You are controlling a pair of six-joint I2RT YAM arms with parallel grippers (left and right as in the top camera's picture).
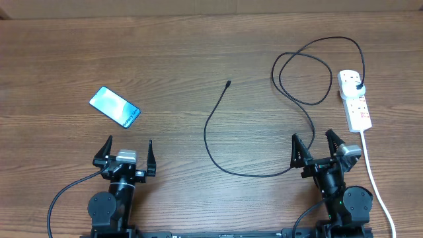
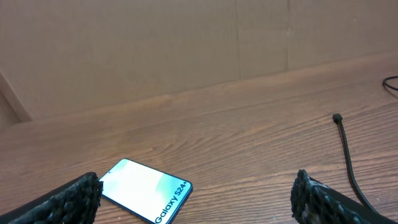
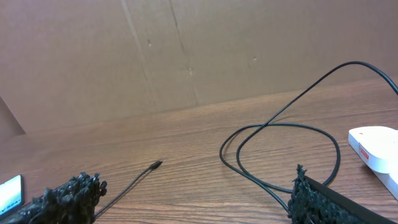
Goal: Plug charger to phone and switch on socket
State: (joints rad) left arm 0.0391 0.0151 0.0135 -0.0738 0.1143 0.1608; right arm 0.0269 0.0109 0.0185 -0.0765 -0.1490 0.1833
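Black charger (image 1: 206, 132) looks light and floppy, tip (image 1: 228, 83) lying mid-table between phone (image 1: 115, 107) and socket (image 1: 355, 99), so pinch just behind the tip. Your left gripper (image 1: 129, 144) and right gripper (image 1: 312, 136) gape wide, empty.

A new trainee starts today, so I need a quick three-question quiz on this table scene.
1. Which pincer is nearer the phone?
2. True or false: the plug of the charger sits in the socket.
3. The charger tip lies: A in the phone, B on the table, C in a pincer.
Key: 1 left pincer; 2 true; 3 B.
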